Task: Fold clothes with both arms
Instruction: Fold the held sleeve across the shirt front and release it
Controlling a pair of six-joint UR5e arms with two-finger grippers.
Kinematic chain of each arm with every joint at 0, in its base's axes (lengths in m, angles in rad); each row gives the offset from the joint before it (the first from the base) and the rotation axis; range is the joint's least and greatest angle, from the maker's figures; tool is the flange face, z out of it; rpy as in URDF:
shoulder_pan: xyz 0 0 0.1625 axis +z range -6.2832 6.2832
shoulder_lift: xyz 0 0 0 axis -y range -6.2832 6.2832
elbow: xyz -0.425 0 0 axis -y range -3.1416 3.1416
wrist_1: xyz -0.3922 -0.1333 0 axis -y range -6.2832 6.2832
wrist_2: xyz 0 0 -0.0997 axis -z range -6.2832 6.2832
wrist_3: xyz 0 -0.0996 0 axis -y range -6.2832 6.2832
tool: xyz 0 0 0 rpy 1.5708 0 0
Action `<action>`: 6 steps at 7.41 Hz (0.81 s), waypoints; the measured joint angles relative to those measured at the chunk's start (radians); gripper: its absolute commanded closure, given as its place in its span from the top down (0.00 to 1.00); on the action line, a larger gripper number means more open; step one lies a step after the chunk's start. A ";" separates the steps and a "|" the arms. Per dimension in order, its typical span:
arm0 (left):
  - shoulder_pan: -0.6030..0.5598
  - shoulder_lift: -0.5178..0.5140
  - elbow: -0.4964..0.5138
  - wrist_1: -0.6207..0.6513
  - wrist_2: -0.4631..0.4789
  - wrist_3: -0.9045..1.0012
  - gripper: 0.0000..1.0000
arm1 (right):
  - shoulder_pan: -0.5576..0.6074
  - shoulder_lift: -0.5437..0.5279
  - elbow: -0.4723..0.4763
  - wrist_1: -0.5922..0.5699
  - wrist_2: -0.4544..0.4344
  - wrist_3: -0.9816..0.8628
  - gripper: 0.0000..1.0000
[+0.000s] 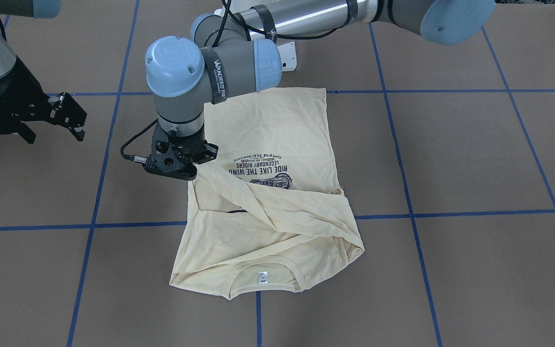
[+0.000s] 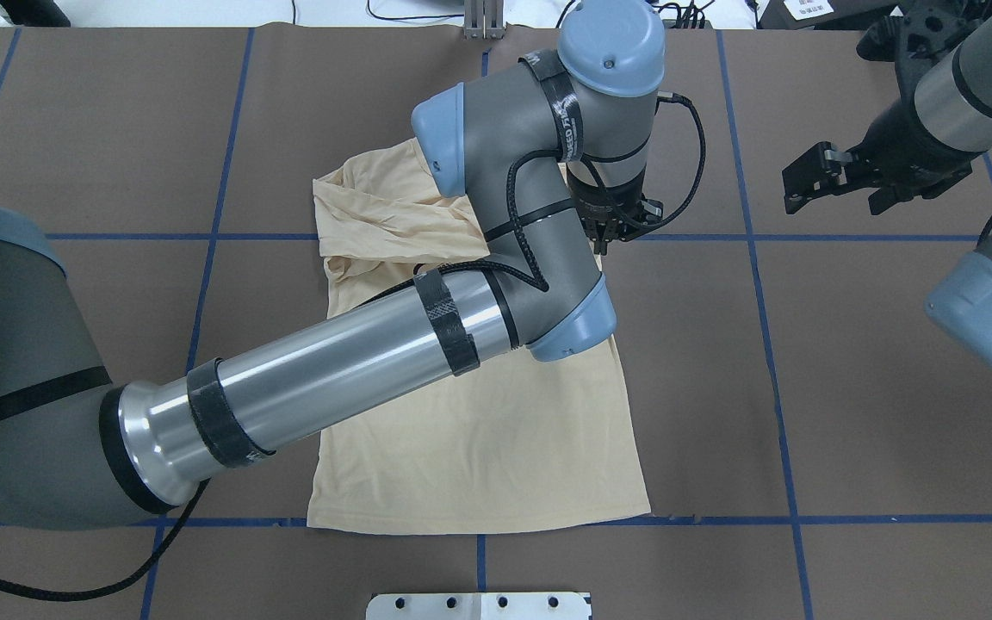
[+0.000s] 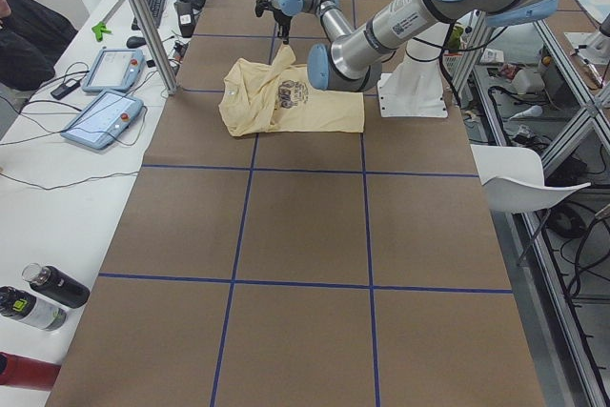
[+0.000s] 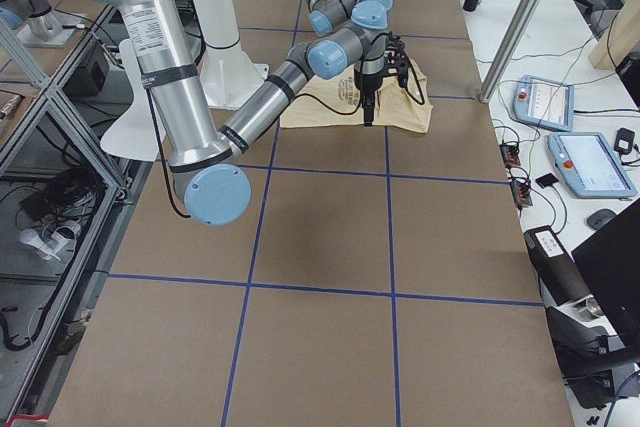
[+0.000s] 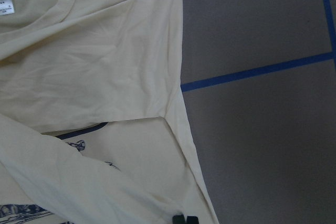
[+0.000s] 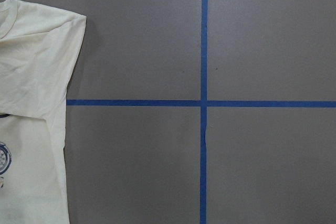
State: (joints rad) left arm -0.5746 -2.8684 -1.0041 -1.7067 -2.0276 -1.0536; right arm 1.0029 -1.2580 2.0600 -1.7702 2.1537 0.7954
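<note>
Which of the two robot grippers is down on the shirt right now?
The left gripper, fingers pinching the shirt at its edge; the right gripper hangs aside, touching nothing.

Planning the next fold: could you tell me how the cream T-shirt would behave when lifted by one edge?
Probably floppy: the T-shirt lies in soft creases, its sleeve draping limply from the left claw. Likely light and thin: its layers lie nearly flat.

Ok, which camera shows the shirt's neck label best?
The exterior front-facing view: the neck label lies in full sight inside the collar of the T-shirt, with nothing over it. The left wrist view cuts it off at the frame's corner. In the overhead, side and right wrist views I can make out no label.
</note>
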 measured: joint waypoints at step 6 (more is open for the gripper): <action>0.039 0.116 -0.136 -0.119 0.022 -0.145 1.00 | -0.117 0.049 0.001 0.051 -0.050 0.196 1.00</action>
State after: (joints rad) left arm -0.5355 -2.7520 -1.1403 -1.8255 -2.0056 -1.1990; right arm 0.8855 -1.2090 2.0608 -1.7188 2.1033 0.9919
